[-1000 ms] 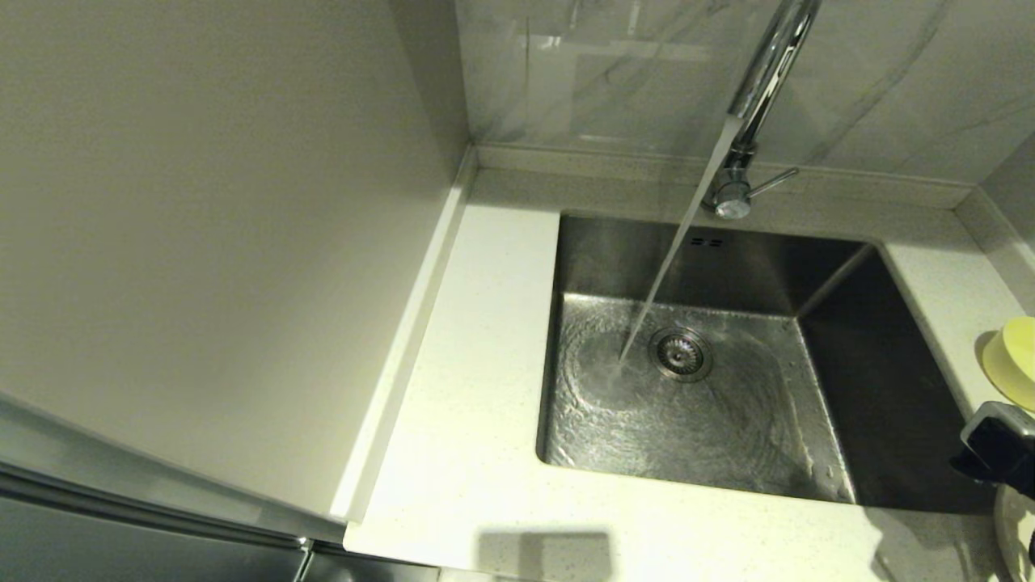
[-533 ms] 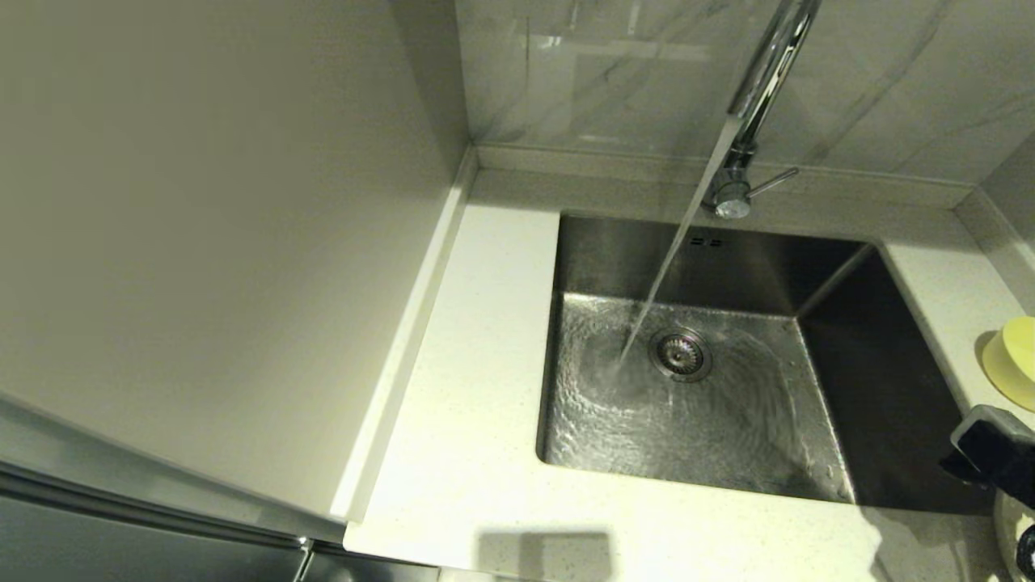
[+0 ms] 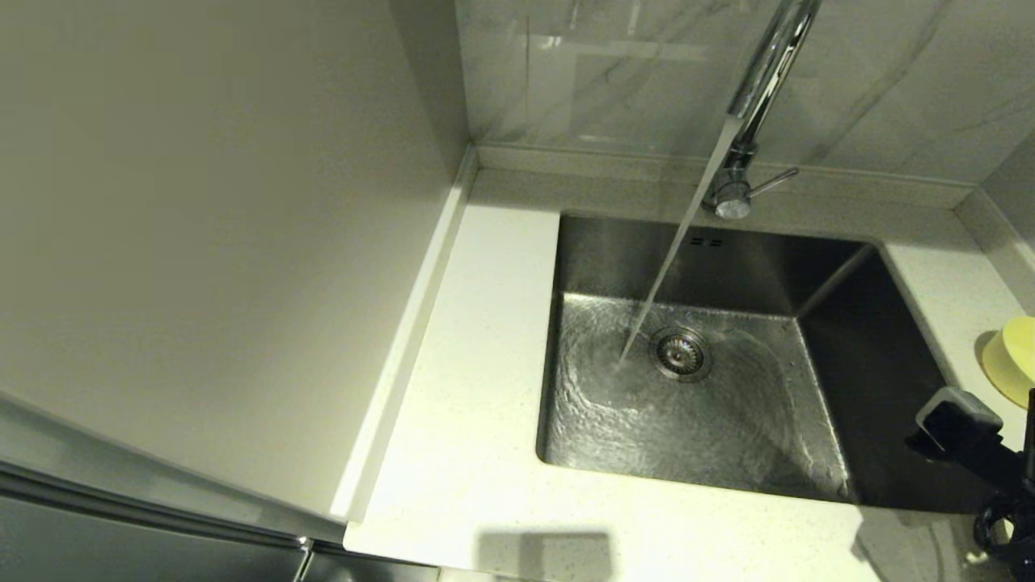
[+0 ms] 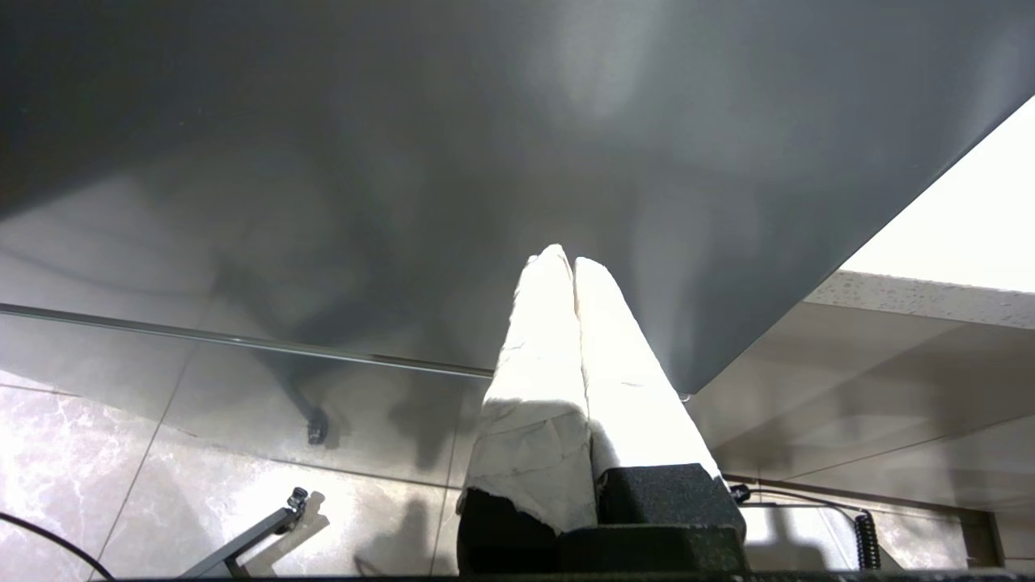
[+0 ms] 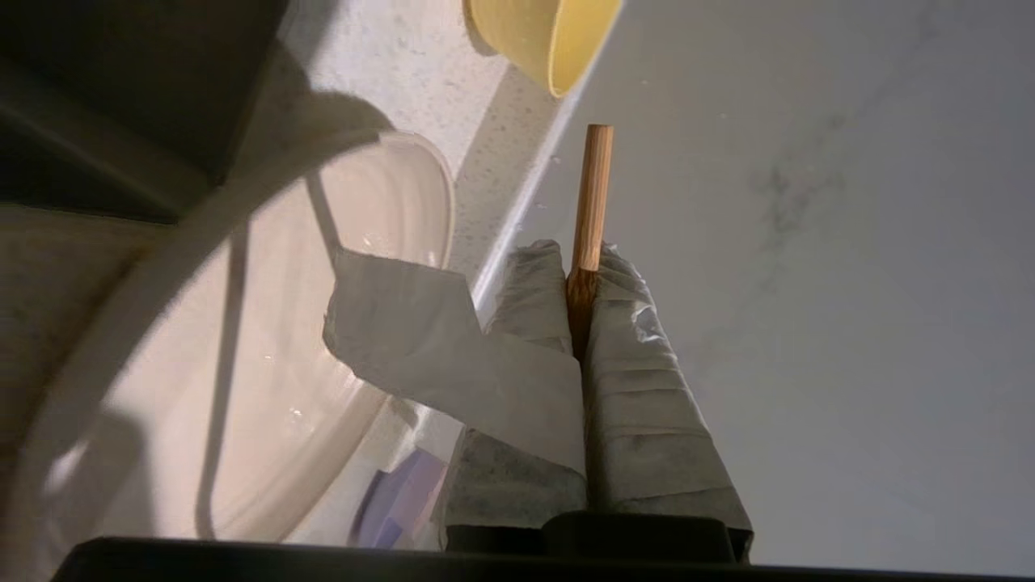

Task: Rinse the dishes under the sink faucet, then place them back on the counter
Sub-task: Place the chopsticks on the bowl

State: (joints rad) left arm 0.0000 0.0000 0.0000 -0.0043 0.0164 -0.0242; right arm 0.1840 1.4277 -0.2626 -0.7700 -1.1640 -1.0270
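Note:
My right gripper is shut on a thin wooden chopstick that sticks out past its taped fingertips; I cannot tell whether a second chopstick is held with it. Beside it, the cream-white plate lies on the speckled counter, with the pale yellow bowl farther along. In the head view the bowl sits at the right edge, and my right arm hangs over the sink's right rim. The chrome faucet pours a stream of water into the steel sink. My left gripper is shut on nothing, parked low before a grey cabinet front.
The drain strainer lies just right of where the stream lands. The counter runs along the sink's left, bounded by a grey side panel. A purple object shows by the plate's edge. Marble wall tiles stand behind the faucet.
My right arm has moved left and slightly up from the frame's right edge, out over the sink's right rim. Water keeps running; the bowl has not moved.

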